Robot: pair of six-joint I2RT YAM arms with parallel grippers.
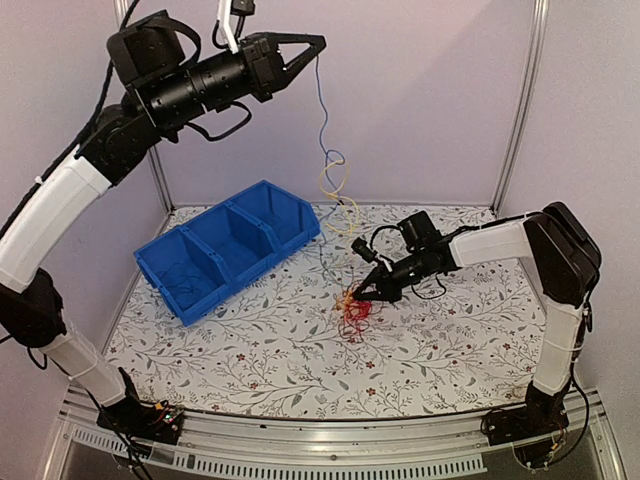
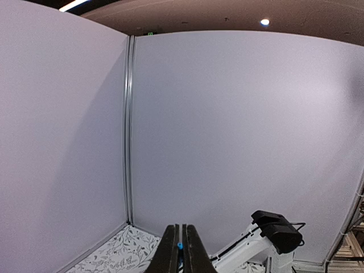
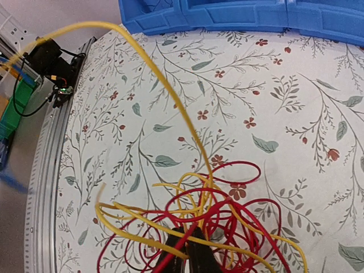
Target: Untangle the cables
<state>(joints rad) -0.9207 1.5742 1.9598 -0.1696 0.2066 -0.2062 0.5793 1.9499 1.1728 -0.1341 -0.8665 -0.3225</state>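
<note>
My left gripper (image 1: 318,45) is raised high at the back, shut on the end of a thin blue cable (image 1: 322,110) that hangs down from it; its blue tip (image 2: 180,246) shows between the closed fingers. Lower down the blue cable meets yellow loops (image 1: 334,185). On the table lies a tangle of red cable (image 1: 356,310) and yellow cable (image 3: 142,224). My right gripper (image 1: 360,296) is down at this tangle, shut on the red and yellow strands (image 3: 190,242). One yellow strand (image 3: 162,85) rises up and away from the tangle.
A blue three-compartment bin (image 1: 228,250) stands at the left middle of the floral table (image 1: 300,350), with thin dark wire in its near compartment. Its edge shows in the right wrist view (image 3: 239,14). White walls close the back and sides.
</note>
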